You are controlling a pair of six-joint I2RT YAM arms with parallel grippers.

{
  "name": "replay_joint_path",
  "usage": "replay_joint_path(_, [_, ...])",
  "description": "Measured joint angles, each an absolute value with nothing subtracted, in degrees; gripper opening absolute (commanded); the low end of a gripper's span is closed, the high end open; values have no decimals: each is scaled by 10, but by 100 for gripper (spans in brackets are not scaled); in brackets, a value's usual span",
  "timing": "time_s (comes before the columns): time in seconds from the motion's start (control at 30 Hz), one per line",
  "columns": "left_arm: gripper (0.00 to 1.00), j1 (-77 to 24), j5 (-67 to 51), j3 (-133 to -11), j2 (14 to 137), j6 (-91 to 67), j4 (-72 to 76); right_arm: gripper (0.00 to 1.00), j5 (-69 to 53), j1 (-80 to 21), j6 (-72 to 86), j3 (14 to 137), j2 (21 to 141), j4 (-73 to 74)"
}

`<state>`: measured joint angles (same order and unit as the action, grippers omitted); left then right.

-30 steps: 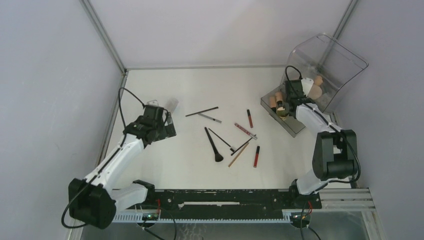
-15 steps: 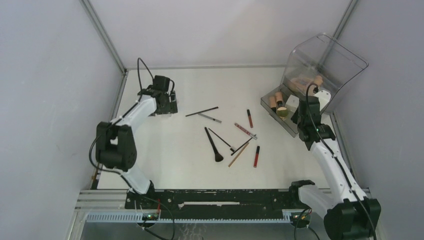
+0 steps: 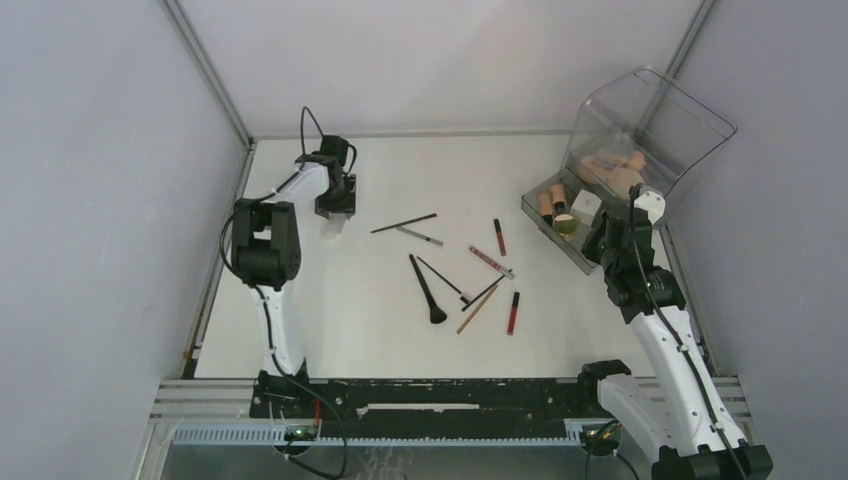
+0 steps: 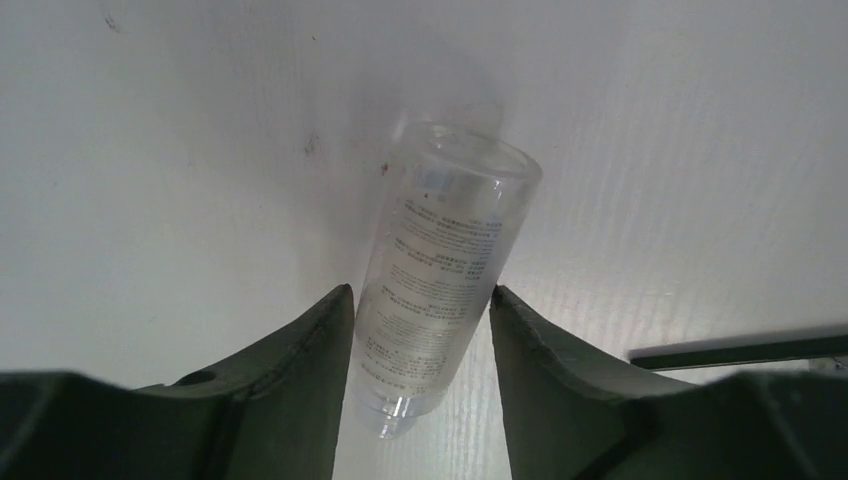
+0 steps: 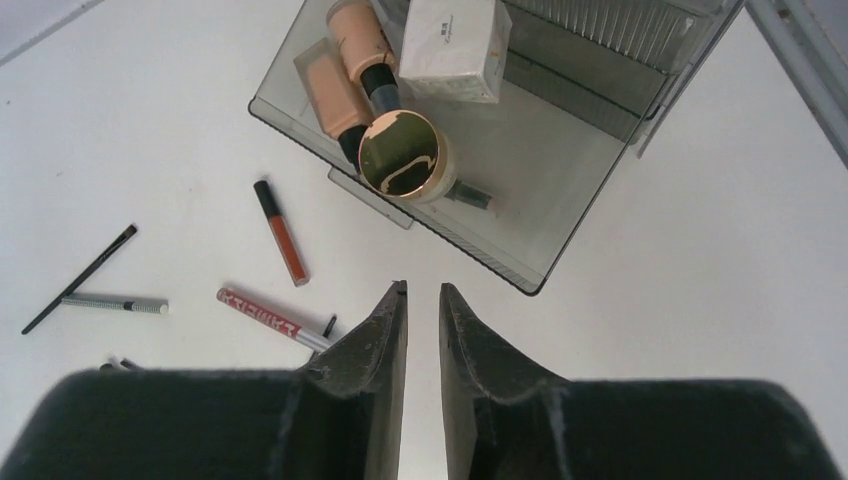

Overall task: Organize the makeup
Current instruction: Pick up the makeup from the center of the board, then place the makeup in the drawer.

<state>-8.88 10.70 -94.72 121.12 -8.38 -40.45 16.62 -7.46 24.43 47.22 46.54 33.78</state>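
A clear bottle (image 4: 445, 260) with printed text lies tilted on the white table at the far left. My left gripper (image 4: 420, 292) is closing on it, a finger on either side; from above the left gripper (image 3: 335, 213) covers most of the bottle. My right gripper (image 5: 423, 287) hovers in front of the pulled-out drawer (image 5: 540, 190), its jaws a narrow gap apart with nothing between them. In the drawer lie tan bottles (image 5: 335, 95), a round compact (image 5: 402, 155) and a white cube jar (image 5: 455, 35). Mid-table makeup includes a black brush (image 3: 428, 290), pencils and red lip tubes (image 3: 513, 312).
The clear organizer box (image 3: 640, 130) stands at the back right with the drawer (image 3: 590, 258) jutting toward the table's middle. A red lip tube (image 5: 280, 230) and a red-patterned pen (image 5: 270, 315) lie left of my right gripper. Walls close in the table on both sides.
My left arm swung to the far back left and its jaws began closing on the clear bottle. My right gripper drew back out of the drawer and parted slightly.
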Motion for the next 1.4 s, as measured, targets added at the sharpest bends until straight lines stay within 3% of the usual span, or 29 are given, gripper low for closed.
replay_joint_path(0.23, [55, -81, 82, -954, 1221, -70, -420, 25, 157, -76, 244, 484, 465, 351])
replay_joint_path(0.4, [18, -81, 62, -954, 1221, -62, -433, 25, 150, -76, 246, 496, 451, 357])
replay_joint_path(0.5, [11, -81, 41, -954, 1220, -60, -434, 26, 149, -76, 246, 503, 438, 372])
replay_joint_path(0.73, [4, -107, -17, -896, 1139, -81, -421, 42, 116, -76, 247, 540, 434, 410])
replay_joint_path(1.03, [2, -281, -170, -714, 861, -187, -292, 64, -29, -168, 304, 507, 399, 375])
replay_joint_path(1.2, [2, -344, -235, -626, 790, -250, -197, 66, -116, -248, 372, 434, 406, 279])
replay_joint_path(1.4, [2, -377, -262, -559, 733, -270, -142, 74, -148, -276, 448, 412, 443, 208])
